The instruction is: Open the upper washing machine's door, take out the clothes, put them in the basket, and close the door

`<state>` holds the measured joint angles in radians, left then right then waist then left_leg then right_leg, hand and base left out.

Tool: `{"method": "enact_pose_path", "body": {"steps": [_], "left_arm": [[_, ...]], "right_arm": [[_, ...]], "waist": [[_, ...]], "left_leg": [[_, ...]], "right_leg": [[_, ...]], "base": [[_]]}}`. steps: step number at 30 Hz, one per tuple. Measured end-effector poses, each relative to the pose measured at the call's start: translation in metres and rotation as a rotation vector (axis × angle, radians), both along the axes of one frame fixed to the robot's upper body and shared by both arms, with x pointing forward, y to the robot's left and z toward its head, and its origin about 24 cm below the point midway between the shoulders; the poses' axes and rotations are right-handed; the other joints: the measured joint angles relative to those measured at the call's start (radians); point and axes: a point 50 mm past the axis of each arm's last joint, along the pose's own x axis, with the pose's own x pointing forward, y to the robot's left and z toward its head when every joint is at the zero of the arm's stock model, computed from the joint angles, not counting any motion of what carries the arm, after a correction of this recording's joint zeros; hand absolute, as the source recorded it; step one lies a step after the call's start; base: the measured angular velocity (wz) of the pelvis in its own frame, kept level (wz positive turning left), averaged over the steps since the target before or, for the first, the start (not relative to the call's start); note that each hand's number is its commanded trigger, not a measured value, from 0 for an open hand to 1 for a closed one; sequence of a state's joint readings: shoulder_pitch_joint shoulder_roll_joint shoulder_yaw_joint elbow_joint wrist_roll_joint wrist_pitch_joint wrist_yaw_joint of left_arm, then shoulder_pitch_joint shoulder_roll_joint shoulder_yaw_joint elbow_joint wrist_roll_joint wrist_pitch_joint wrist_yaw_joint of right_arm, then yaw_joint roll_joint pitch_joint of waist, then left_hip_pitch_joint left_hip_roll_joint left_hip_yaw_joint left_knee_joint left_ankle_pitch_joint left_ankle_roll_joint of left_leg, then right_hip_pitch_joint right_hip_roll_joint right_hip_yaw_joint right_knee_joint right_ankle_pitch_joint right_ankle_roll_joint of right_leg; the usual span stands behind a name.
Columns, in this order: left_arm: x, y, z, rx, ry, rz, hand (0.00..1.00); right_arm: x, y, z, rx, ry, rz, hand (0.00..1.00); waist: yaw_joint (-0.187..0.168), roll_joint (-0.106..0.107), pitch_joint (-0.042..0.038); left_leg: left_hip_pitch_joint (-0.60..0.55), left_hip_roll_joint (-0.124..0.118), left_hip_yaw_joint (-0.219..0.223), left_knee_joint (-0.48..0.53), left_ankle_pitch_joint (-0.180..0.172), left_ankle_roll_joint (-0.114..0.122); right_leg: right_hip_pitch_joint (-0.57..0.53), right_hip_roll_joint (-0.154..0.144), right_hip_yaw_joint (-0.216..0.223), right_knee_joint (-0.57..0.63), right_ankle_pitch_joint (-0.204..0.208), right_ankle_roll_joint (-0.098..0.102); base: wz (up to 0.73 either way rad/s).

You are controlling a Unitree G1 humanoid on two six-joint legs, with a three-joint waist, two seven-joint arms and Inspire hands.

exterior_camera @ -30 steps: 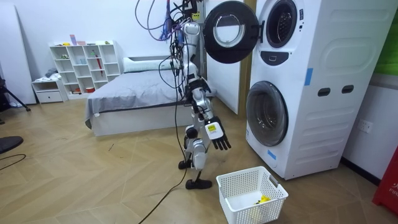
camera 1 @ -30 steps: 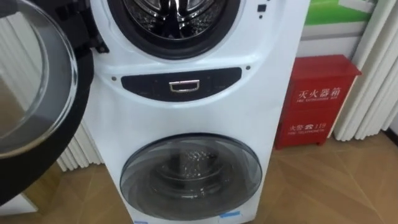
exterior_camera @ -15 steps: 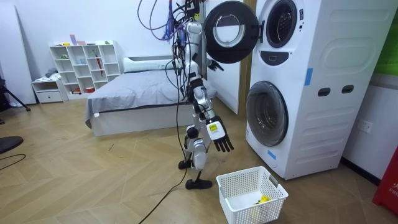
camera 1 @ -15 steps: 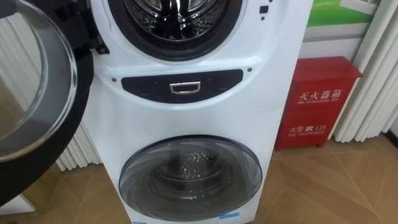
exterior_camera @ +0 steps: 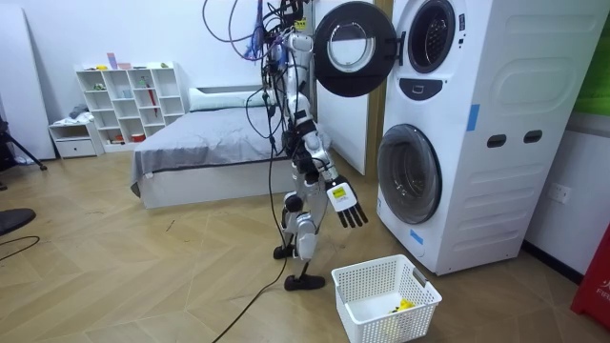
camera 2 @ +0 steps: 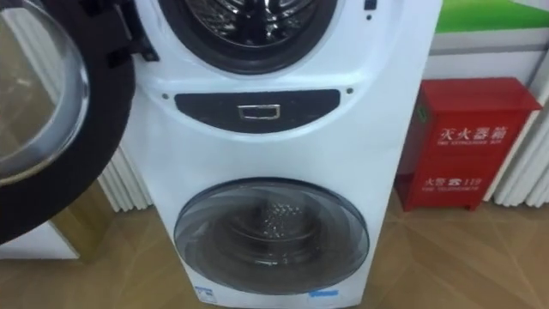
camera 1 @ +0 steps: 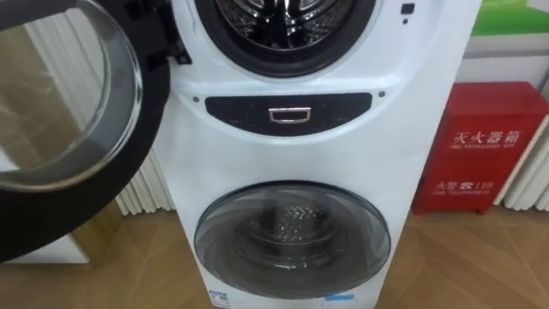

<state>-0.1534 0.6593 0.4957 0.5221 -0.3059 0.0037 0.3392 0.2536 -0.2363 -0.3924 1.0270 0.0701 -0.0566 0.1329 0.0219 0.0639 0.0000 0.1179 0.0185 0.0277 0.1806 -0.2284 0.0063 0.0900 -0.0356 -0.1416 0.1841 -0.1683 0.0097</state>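
Observation:
I stand facing a white stacked washing machine point(exterior_camera: 457, 124). Its upper drum opening point(camera 1: 292, 21) shows shiny metal inside. The round upper door point(camera 1: 69, 129) hangs swung open at my left. The lower round door point(camera 1: 292, 236) is closed. In the room view my right hand point(exterior_camera: 348, 202) hangs in front of me at about the lower door's height, fingers straight and holding nothing, a short way off the machine. A white laundry basket point(exterior_camera: 381, 297) stands on the floor by my feet, with a small yellow-green item point(exterior_camera: 401, 306) in it.
A red fire-equipment box point(camera 1: 480, 146) stands on the floor right of the machine, with white curtains point(camera 2: 523, 163) beyond it. A bed point(exterior_camera: 200, 152) and a white shelf unit point(exterior_camera: 129, 100) are behind me. The floor is wooden.
The eye view has shifted, so the machine now sits further right in it. My left hand has risen a lot, while my right hand has barely moved.

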Motion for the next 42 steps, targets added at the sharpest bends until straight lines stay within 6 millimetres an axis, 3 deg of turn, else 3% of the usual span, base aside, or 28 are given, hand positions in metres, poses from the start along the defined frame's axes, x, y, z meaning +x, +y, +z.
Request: {"method": "enact_pose_path", "body": {"steps": [3, 6, 12, 17, 21, 22, 30, 37, 39, 42], "left_arm": [[0.007, -0.01, 0.021, 0.045, -0.093, -0.015, 0.0], [0.01, -0.022, 0.033, 0.077, -0.172, -0.008, 0.0], [-0.002, -0.073, 0.04, 0.082, -0.355, -0.1, 0.0], [-0.008, -0.1, 0.023, 0.035, -0.383, -0.172, 0.0], [0.001, -0.126, 0.004, -0.073, -0.365, -0.328, 0.0], [0.003, -0.133, -0.002, -0.11, -0.357, -0.374, 0.0], [0.005, -0.164, -0.034, -0.307, -0.294, -0.58, 0.0], [0.007, -0.191, -0.052, -0.424, -0.243, -0.698, 0.0], [0.008, -0.194, -0.056, -0.435, -0.227, -0.71, 0.0], [0.01, -0.202, -0.064, -0.442, -0.186, -0.739, 0.0]], "right_arm": [[-0.001, 0.005, -0.002, 0.021, 0.006, 0.027, 0.0], [0.003, 0.008, -0.003, 0.034, 0.007, 0.058, 0.0], [0.006, 0.018, -0.008, 0.086, -0.001, 0.07, 0.0], [0.013, 0.037, -0.014, 0.145, -0.026, 0.076, 0.0], [0.01, 0.047, -0.018, 0.173, -0.028, 0.039, 0.0], [0.011, 0.049, -0.018, 0.169, -0.027, 0.042, 0.0], [0.013, 0.05, -0.018, 0.145, -0.025, 0.028, 0.0], [0.019, 0.051, -0.017, 0.135, -0.033, 0.027, 0.0], [0.02, 0.052, -0.018, 0.129, -0.034, 0.02, 0.0], [0.024, 0.054, -0.018, 0.126, -0.036, 0.037, 0.0]], "waist": [[0.003, -0.013, 0.011], [0.006, -0.018, 0.013], [0.003, -0.049, 0.0187], [-0.016, -0.059, 0.0183], [-0.027, -0.071, 0.0155], [-0.031, -0.077, 0.011], [-0.075, -0.083, 0.0067], [-0.084, -0.105, -0.0033], [-0.099, -0.107, -0.0039], [-0.102, -0.094, 0.0038]], "left_leg": [[-0.014, -0.002, -0.021, 0.014, 0.003, 0.0], [-0.022, -0.008, -0.04, 0.024, 0.005, 0.001], [-0.035, -0.029, -0.068, 0.023, 0.021, 0.013], [-0.037, -0.034, -0.069, 0.02, 0.024, 0.016], [-0.039, -0.033, -0.061, 0.016, 0.026, 0.016], [-0.038, -0.032, -0.055, 0.016, 0.026, 0.016], [-0.021, -0.026, -0.029, -0.006, 0.026, 0.016], [-0.02, -0.021, -0.002, -0.017, 0.024, 0.015], [-0.018, -0.016, 0.004, -0.016, 0.023, 0.013], [-0.003, -0.011, 0.025, -0.023, 0.021, 0.011]], "right_leg": [[0.01, -0.001, 0.005, -0.011, 0.0, 0.0], [0.013, -0.004, 0.0, -0.014, 0.0, 0.0], [0.014, -0.024, -0.023, -0.015, -0.002, 0.009], [0.014, -0.03, -0.022, -0.013, -0.001, 0.012], [0.007, -0.029, -0.018, -0.01, -0.001, 0.012], [0.001, -0.028, -0.01, -0.004, -0.001, 0.012], [-0.008, -0.024, 0.006, 0.004, 0.0, 0.01], [-0.019, -0.019, 0.026, 0.005, 0.001, 0.01], [-0.017, -0.015, 0.028, 0.004, 0.004, 0.008], [-0.019, -0.007, 0.054, 0.005, 0.005, 0.005]], "base": [[0.29], [0.2], [0.15], [0.01], [-0.06], [-0.16], [-0.13], [-0.1], [-0.1], [-0.22]]}}
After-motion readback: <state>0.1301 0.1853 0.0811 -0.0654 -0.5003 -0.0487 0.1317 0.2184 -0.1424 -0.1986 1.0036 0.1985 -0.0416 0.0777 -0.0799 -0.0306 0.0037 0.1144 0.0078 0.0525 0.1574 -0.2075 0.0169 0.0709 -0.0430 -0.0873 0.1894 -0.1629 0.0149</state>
